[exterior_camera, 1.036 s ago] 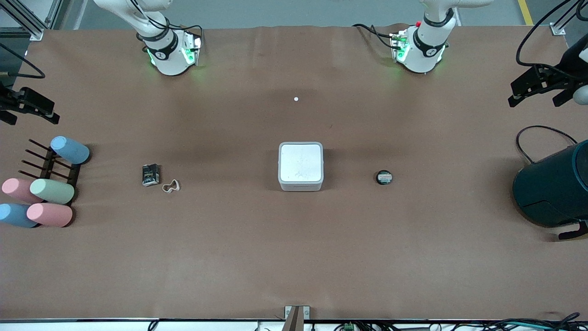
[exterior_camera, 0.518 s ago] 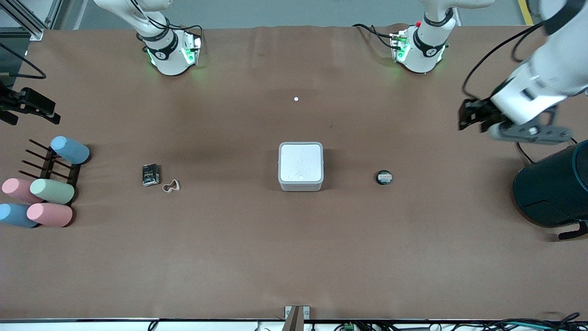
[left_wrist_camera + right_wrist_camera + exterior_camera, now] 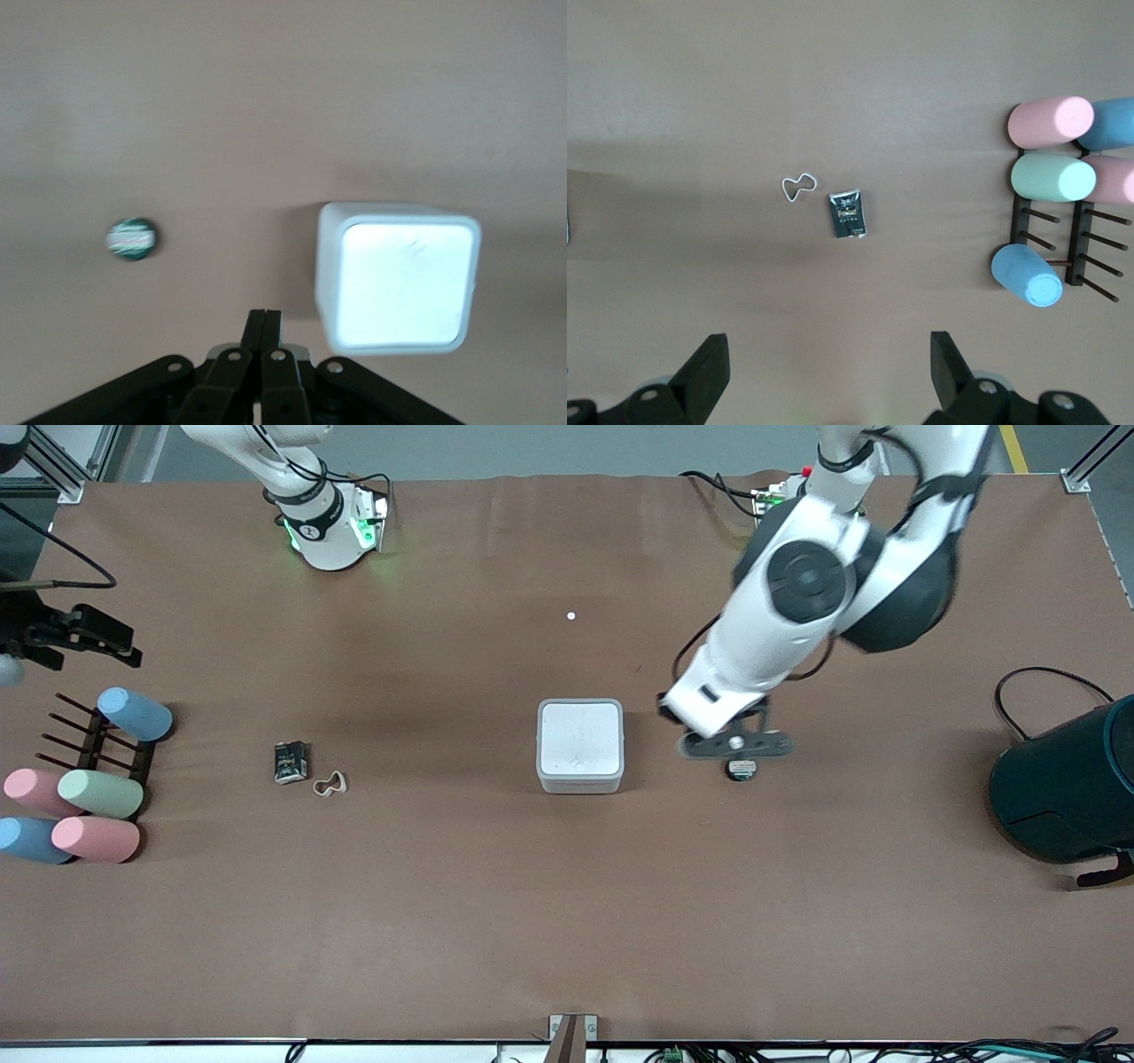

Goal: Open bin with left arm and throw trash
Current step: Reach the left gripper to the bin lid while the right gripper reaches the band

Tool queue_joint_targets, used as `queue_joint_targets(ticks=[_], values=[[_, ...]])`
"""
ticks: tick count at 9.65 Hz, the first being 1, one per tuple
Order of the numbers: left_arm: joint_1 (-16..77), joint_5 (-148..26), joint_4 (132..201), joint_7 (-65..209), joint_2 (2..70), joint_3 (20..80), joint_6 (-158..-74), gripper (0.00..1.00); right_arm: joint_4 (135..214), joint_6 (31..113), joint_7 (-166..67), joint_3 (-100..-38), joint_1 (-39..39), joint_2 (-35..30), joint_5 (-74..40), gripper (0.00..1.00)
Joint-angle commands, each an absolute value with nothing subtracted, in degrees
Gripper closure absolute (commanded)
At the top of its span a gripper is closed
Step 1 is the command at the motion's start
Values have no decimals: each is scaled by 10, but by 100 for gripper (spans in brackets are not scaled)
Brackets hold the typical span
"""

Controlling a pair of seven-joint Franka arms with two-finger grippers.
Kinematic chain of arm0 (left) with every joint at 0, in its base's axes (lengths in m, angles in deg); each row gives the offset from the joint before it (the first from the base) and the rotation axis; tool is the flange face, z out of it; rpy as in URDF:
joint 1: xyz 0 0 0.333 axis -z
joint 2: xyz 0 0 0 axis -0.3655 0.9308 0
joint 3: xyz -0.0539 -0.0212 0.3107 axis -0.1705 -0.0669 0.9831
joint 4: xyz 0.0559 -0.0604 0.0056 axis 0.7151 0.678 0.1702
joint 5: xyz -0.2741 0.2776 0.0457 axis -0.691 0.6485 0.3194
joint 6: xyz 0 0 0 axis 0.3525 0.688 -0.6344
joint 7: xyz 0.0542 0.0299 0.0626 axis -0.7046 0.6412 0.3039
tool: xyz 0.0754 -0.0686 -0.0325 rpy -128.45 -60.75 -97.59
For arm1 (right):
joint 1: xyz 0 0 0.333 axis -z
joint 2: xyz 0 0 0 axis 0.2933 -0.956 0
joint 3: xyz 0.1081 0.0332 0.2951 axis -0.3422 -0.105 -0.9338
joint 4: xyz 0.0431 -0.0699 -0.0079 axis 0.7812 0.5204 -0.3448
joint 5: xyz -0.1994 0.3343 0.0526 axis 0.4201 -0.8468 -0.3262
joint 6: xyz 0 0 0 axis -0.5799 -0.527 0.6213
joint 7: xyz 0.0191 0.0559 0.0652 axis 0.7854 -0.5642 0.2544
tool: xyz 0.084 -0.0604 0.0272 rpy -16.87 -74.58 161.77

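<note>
The white-grey bin (image 3: 580,746) stands mid-table with its lid down; it also shows in the left wrist view (image 3: 399,282). My left gripper (image 3: 733,746) is shut and empty, up over the table between the bin and the black disc (image 3: 741,770), close to the disc; its shut tips show in the left wrist view (image 3: 264,320), and so does the disc (image 3: 133,239). The dark foil packet (image 3: 291,762) and the pale loop (image 3: 329,784) lie together toward the right arm's end. My right gripper (image 3: 97,642) is open and empty, high over that end (image 3: 828,354), with the packet (image 3: 850,215) and the loop (image 3: 798,187) below it.
A dark rack (image 3: 97,744) with several pastel cylinders (image 3: 102,793) stands at the right arm's end. A large dark teal cylinder (image 3: 1063,788) with a black cable lies at the left arm's end. A small white dot (image 3: 571,615) lies farther from the camera than the bin.
My left arm has swung in from the left arm's end of the table to over the spot between the bin and the disc. My right gripper has shifted slightly inward.
</note>
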State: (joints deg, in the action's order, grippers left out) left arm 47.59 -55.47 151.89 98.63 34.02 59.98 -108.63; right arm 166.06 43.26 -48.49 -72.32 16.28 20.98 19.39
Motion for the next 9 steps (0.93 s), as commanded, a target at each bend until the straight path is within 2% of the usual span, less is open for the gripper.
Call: queue_joint_targets(ticks=[1,2,4,6,9], values=[[502,-554,1453,1030,412,603,-1111,100,1710,472,-493,-723,142,207,190,3],[517,-552,1448,1041,431,606,-1126,100,1741,511,-520,-723,125,208,190,3],[544,-550,1448,1048,463,607,-1162,100,1773,535,-563,-723,106,205,190,3],[562,-532,1448,1066,491,607,-1193,100,1836,615,-624,-723,75,205,190,3],[583,-529,1448,1067,510,608,-1199,100,1921,737,-767,-723,72,191,189,3]])
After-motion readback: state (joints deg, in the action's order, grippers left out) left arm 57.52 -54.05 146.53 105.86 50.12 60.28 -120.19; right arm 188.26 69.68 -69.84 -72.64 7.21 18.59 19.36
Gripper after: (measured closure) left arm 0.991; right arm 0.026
